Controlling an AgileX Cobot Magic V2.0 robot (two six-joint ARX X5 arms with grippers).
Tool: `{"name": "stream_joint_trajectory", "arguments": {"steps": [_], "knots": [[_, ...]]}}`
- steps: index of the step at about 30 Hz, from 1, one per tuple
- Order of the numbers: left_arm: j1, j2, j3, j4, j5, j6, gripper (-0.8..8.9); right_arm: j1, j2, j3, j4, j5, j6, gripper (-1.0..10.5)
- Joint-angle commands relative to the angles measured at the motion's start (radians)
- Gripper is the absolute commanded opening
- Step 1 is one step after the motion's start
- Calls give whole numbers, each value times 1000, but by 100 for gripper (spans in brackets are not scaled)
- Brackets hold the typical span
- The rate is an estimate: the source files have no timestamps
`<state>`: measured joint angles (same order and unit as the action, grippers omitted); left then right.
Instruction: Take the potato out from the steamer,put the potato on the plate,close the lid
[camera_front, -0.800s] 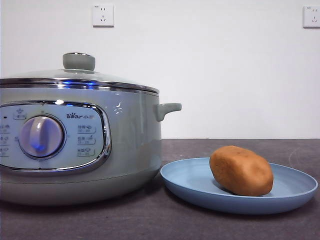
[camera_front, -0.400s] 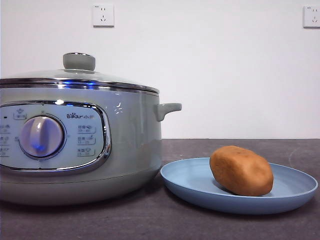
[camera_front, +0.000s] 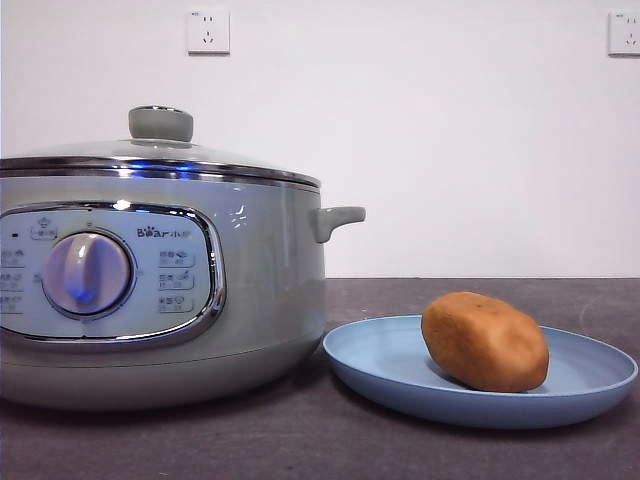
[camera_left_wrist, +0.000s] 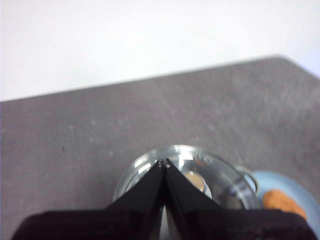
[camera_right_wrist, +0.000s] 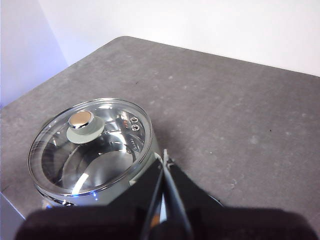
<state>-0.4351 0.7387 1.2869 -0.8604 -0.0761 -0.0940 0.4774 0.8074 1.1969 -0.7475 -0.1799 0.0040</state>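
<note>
Orange-brown and smooth-skinned, the potato (camera_front: 485, 341) lies on its side on the light-blue plate (camera_front: 380, 365), toward the plate's right half, clear of the steamer (camera_front: 260, 280) that stands just beside the plate on the dark grey bench (camera_front: 450, 290). Glass lid (camera_right_wrist: 90, 147) sits level on the steamer's steel rim, its grey-green knob (camera_front: 160, 124) upright, and through the glass the pot looks empty. By my judgement every step is done: potato out, plated, lid closed. My left end effector (camera_left_wrist: 164, 163) hangs high above the lid with its jaws pressed together, holding nothing; my right end effector (camera_right_wrist: 163, 156) likewise hovers above, beside the steamer, jaws together and empty. Nothing seems left but to retire.
</note>
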Motion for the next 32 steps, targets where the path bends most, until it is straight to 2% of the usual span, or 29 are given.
{"name": "stream_joint_trajectory", "arguments": {"steps": [1,7,10,15,23,32], "knots": [[48,-35,-81,76,58,-11,-4,1,-3,2,5,2,6,1],[128,-206,-425,436,161,-11,-4,1,-3,2,5,3,6,1],[164,-312,-632,616,164,-14,-4,1,-3,2,5,3,6,1],[221,-469,-925,811,164,-55,-4,2,-3,2,5,2,6,1],[299,-624,-1183,887,162,-95,-4,1,-3,2,5,3,6,1],[339,-682,-1262,856,153,-90,-4,2,-3,2,5,2,6,1]]}}
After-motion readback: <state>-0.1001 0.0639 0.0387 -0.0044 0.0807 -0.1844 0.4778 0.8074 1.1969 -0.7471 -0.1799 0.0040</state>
